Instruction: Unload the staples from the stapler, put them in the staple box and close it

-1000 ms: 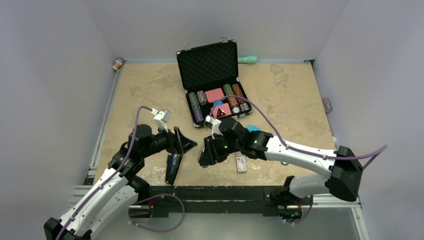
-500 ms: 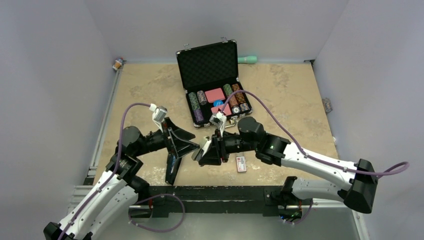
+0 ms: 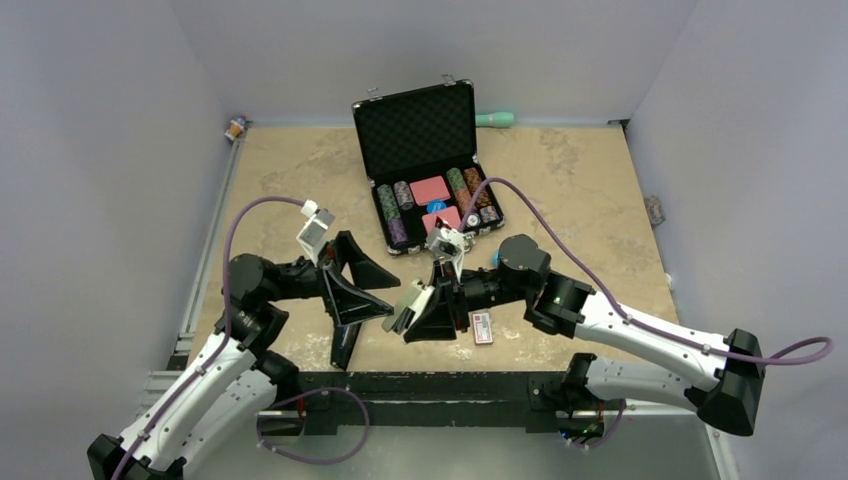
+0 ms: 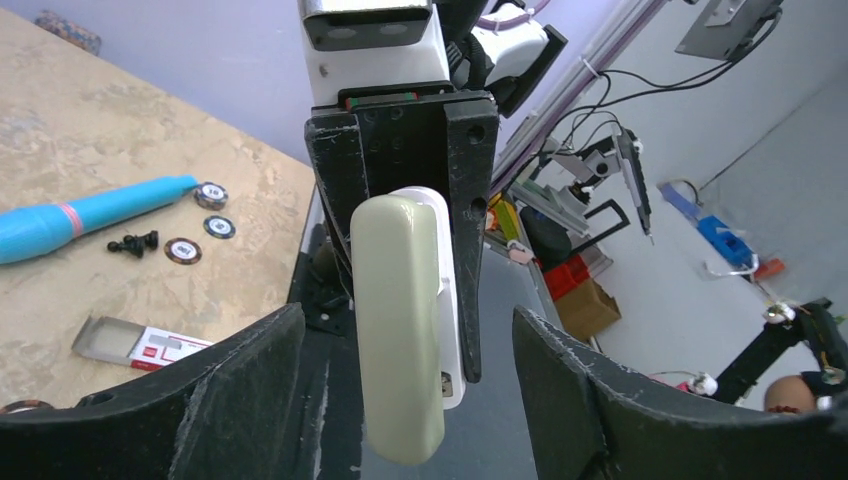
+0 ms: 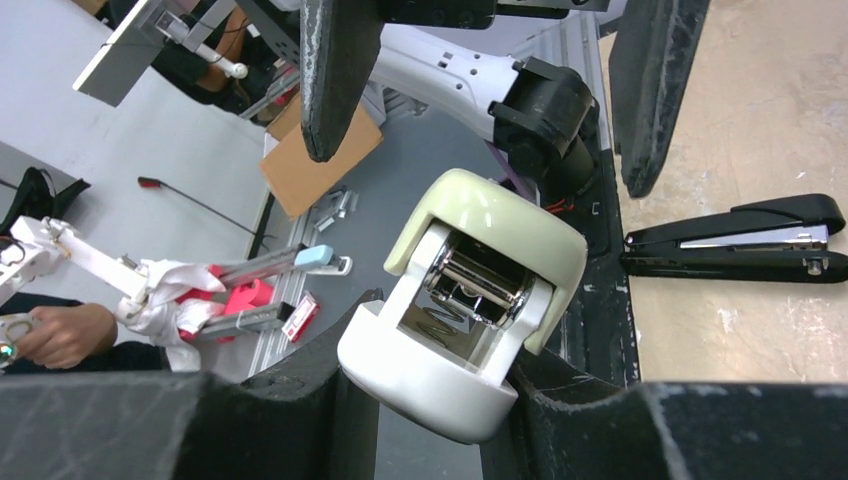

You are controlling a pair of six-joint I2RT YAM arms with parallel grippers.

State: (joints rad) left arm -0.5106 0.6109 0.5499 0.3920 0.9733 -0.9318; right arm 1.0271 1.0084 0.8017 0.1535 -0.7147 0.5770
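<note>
Lying flat, silver-railed black stapler [image 5: 730,238], right pincer [image 5: 438,365] clasping cream gadget [image 5: 485,235]

Face to face: the left arm [image 3: 215,360] comes in from the lower left, elbow bent, its left gripper [image 3: 389,297] spread wide and pointing right; the right arm [image 3: 640,335] stretches low from the lower right, its right gripper [image 3: 410,312] pointing left, clamped on a small cream-and-white object [image 3: 407,303]; the two grippers sit tip to tip, the object at the mouth of the left one's spread fingers [image 4: 250,390].
</note>
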